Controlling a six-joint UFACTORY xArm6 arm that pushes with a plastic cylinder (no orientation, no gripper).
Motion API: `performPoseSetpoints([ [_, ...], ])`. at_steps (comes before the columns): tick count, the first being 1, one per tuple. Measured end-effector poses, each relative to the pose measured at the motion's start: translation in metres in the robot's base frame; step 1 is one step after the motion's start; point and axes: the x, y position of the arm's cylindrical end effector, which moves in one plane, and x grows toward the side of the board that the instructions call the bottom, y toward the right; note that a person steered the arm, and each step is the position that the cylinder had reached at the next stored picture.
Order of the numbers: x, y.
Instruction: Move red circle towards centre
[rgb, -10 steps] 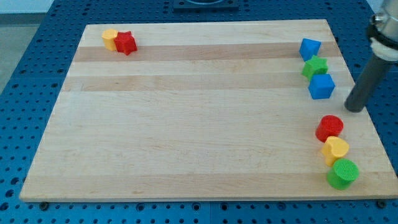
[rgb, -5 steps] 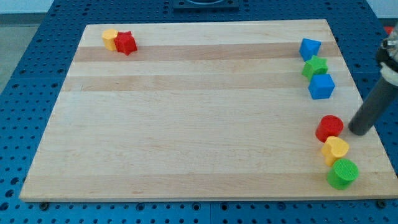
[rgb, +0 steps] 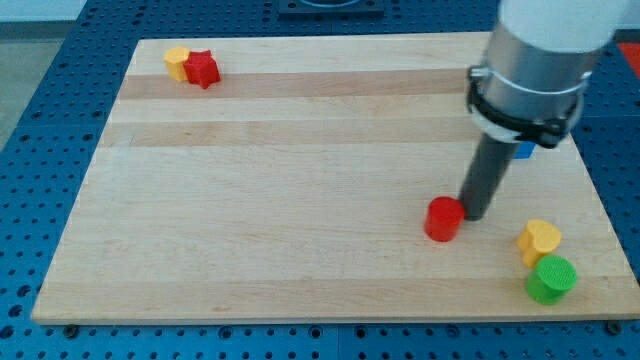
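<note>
Wooden board (rgb: 300, 250) on blue pegboard. You've got yellow block (rgb: 177, 62) and red star (rgb: 203, 69) top left. Red circle (rgb: 444, 219) sits right of centre; my tip (rgb: 473, 214), bare rod holding nothing, touches its right side. Push leftward, slightly up. Yellow heart (rgb: 539, 240), green circle (rgb: 551, 279) bottom right.

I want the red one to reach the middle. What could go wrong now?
1. My tip touches the red circle on its right, slightly above centre. An off-centre push might let it roll away sideways.
2. The arm hides most of a blue block, so I cannot check that spot.
3. The yellow block and green circle sit near the board's edge.
</note>
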Motion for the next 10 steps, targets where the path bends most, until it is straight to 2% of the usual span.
performPoseSetpoints([
  [1, 0.0, -0.039],
  [2, 0.0, -0.051],
  [3, 0.021, -0.023],
  [4, 0.03, -0.011],
  [5, 0.058, -0.014],
  [6, 0.055, -0.017],
  [9, -0.029, -0.1],
  [10, -0.028, -0.102],
])
